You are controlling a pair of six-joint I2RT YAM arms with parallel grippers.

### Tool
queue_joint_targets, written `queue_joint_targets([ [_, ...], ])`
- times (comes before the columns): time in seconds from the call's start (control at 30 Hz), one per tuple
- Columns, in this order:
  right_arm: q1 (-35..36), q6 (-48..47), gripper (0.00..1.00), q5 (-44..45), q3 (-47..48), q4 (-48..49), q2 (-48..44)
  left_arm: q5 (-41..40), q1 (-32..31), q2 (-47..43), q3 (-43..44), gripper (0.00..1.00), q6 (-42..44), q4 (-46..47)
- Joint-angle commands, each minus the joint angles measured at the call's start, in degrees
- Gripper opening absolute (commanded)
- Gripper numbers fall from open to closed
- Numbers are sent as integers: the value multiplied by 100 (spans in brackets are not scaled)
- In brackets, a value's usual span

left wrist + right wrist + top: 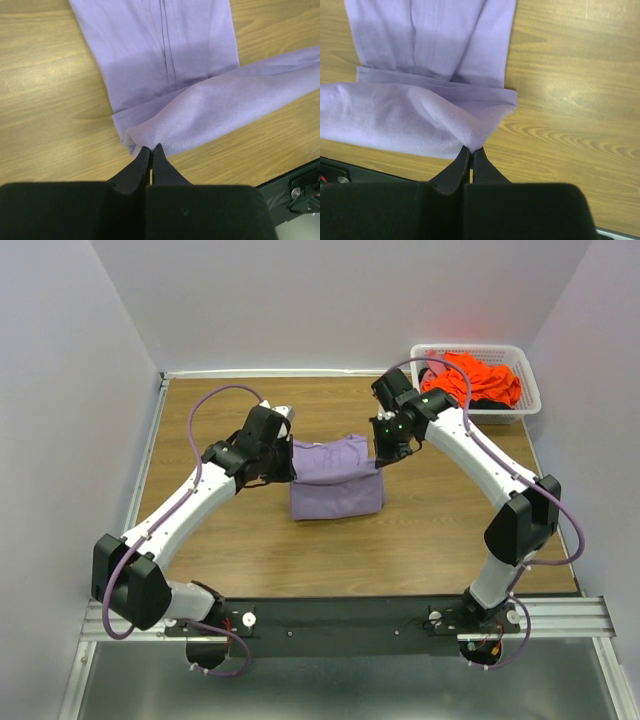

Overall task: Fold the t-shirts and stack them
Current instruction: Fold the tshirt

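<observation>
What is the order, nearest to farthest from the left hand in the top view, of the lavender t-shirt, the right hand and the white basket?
1. The lavender t-shirt, in the middle: the left hand itself pinches its left edge.
2. The right hand, across the shirt, shut on its right edge.
3. The white basket, far right corner, holding orange t-shirts.

Soft, even light fell from overhead; the top view was slightly grainy. The orange t-shirt (485, 380) looked oversaturated, almost glowing. In the wrist views a dim shadow band crossed the lavender t-shirt (150, 75), a pale sheen lay on the wooden table (580, 85), and the near foreground was blurred.
</observation>
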Motion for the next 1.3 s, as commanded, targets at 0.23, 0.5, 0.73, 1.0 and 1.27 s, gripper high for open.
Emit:
queue_joint_targets([
  [0.23,-395,-582,0,-561,1365,-224,1017,697,762,520,403,0,503,516],
  [0.5,-738,-811,0,-799,2156,-232,1817,1031,1184,1188,623,0,679,965],
  [0.73,-896,-881,0,-624,2500,180,2521,874,1325,2154,1018,0,714,1448],
  [1.0,-931,-925,0,-412,2255,1207,2882,391,1413,2630,835,0,468,2124],
  [1.27,-940,-873,1,-184,1753,2034,2820,223,1501,2709,412,0,318,2749],
])
